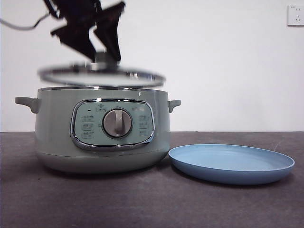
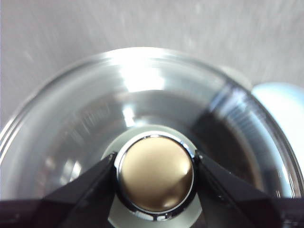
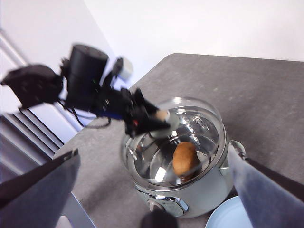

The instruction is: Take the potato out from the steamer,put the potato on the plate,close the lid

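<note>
**Lid held just above the steamer, potato inside**

Two arms are in view, and only one is at work. The left gripper [image 1: 100, 47] hangs directly above the steamer [image 1: 97, 135], its two black jaws clenched on the round knob of the lid [image 1: 102, 76]. The left wrist view shows the jaws pressed against opposite sides of that knob, whose top looks shiny and golden there, with the glass dome of the lid [image 2: 142, 95] spreading out around it. In the front view the lid is a blurred, roughly level disc just above the steamer's chrome rim, with a thin gap between them; it does not rest on the pot.

The potato [image 3: 185, 159] lies inside the steamer [image 3: 190, 190], on the shiny inner surface and toward the side of the pot nearest the plate. It shows through the raised lid [image 3: 190, 123] in the right wrist view, where the left gripper [image 3: 159, 118] reaches over the pot's mouth.

The light-blue plate [image 1: 231, 164] sits on the dark table [image 1: 142, 204] just beside the steamer, on the side away from the left arm, its rim close to the pot's base. Nothing lies on it.

The right gripper [image 3: 156, 190] is raised well above the steamer and off to one side, its jaws spread wide apart and holding nothing.
</note>
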